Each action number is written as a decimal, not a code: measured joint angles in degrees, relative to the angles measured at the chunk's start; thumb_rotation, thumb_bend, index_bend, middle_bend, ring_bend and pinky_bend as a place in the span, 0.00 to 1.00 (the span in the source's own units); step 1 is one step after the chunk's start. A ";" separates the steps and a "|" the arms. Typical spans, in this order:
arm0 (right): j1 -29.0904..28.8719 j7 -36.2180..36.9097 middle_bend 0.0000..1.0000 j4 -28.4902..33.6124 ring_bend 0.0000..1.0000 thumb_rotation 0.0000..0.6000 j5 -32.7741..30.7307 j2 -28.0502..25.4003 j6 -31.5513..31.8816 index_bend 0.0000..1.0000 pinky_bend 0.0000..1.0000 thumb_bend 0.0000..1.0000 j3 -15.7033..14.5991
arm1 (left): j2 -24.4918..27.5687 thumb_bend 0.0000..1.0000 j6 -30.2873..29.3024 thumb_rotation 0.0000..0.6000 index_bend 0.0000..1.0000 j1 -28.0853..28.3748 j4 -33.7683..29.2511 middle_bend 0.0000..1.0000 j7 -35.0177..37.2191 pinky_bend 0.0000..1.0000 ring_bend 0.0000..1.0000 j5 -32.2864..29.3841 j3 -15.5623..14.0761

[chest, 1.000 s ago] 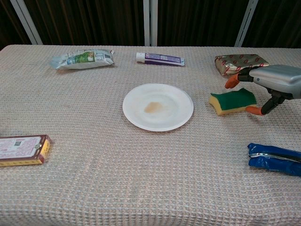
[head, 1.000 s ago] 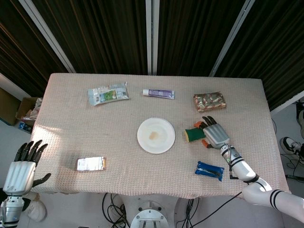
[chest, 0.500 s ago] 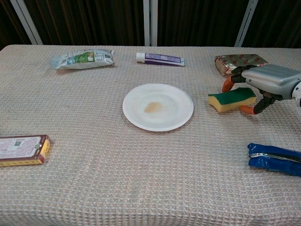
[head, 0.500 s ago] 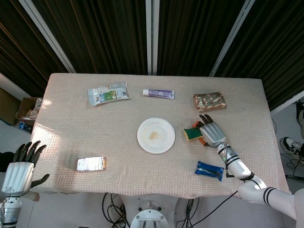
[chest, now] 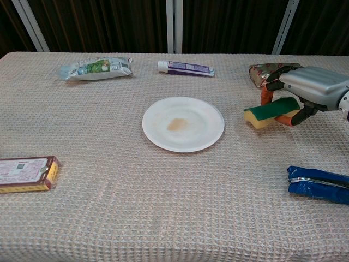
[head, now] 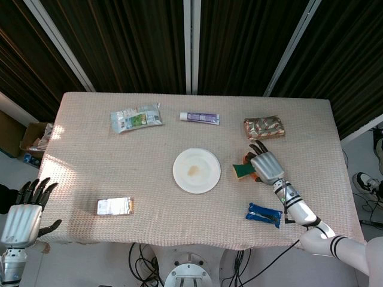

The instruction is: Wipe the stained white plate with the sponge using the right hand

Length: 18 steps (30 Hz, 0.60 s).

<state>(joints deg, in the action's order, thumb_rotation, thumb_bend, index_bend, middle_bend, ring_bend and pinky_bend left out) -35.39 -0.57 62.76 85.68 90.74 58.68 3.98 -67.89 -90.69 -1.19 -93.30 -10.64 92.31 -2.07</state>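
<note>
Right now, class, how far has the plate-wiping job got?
Done: the right hand grips the sponge, which looks lifted off the table. In hand: carrying it toward the white plate. Left: the brown stain is unwiped. The left hand is idle off the table.

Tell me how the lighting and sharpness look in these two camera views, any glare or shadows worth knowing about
Head view: even light, a bright sunlit patch on the table at its left edge, dark slatted backdrop, all sharp. Chest view: soft, flat light, no glare on the plate, its brown stain clear; the right hand and the sponge it grips cast only a faint shadow on the cloth.
</note>
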 measured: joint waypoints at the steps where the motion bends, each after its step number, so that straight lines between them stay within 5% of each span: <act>1: 0.09 0.12 0.48 -0.18 0.23 1.00 0.40 0.13 0.96 0.65 0.11 0.38 0.03 | 0.01 0.02 0.00 1.00 0.16 -0.02 0.03 0.07 0.03 0.09 0.06 0.01 -0.01; 10: -2.25 -5.49 0.52 2.01 0.25 1.00 4.37 0.01 4.56 0.74 0.11 0.40 1.13 | -0.19 0.02 -0.10 1.00 0.16 0.10 0.43 0.07 0.47 0.09 0.06 0.42 0.06; 18: -8.17 -23.67 0.52 5.15 0.25 1.00 4.49 1.79 -0.44 0.74 0.11 0.40 3.53 | -0.78 0.02 -0.26 1.00 0.16 -0.33 2.34 0.07 2.39 0.09 0.06 -0.03 -0.09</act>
<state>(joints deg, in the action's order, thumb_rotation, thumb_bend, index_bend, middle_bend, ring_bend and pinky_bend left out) -43.55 -24.25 67.91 90.17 92.52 58.25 7.51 -68.67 -90.94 -1.52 -90.97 -8.24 92.28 -2.16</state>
